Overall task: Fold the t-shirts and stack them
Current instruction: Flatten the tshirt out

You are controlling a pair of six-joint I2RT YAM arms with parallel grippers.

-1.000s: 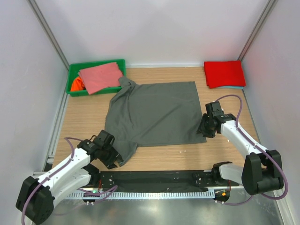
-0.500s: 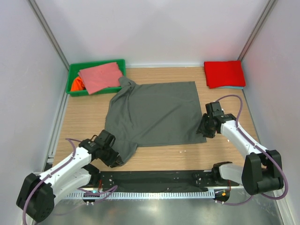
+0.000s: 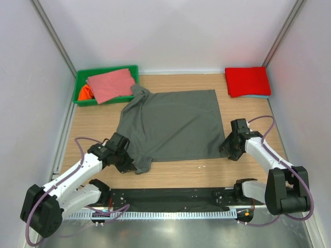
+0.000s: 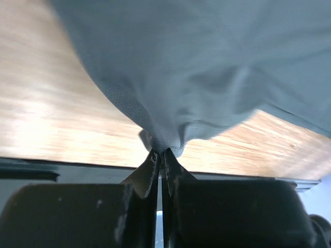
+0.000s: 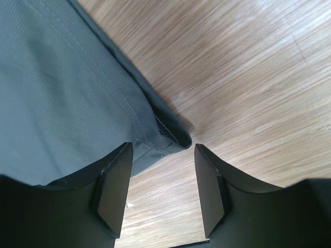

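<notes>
1. Since a second ago, left fingers (image 4: 149, 173) have pressed together, pinching the dark grey t-shirt (image 3: 170, 124) at its near-left edge.
2. Spread apart, right fingers (image 5: 115, 186) straddle its near-right corner.
3. It lies spread mid-bench (image 3: 98, 124); a folded red t-shirt (image 3: 247, 81) sits far right.

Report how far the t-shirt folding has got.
Done: the red shirt lies folded at the far right, on a light-blue one. In hand: the dark grey shirt lies spread out; the left claw is shut on its near-left edge, and the right claw stands open around its near-right hem corner. Left: folding it, plus the salmon-pink shirt and orange shirt in the green bin.
</notes>
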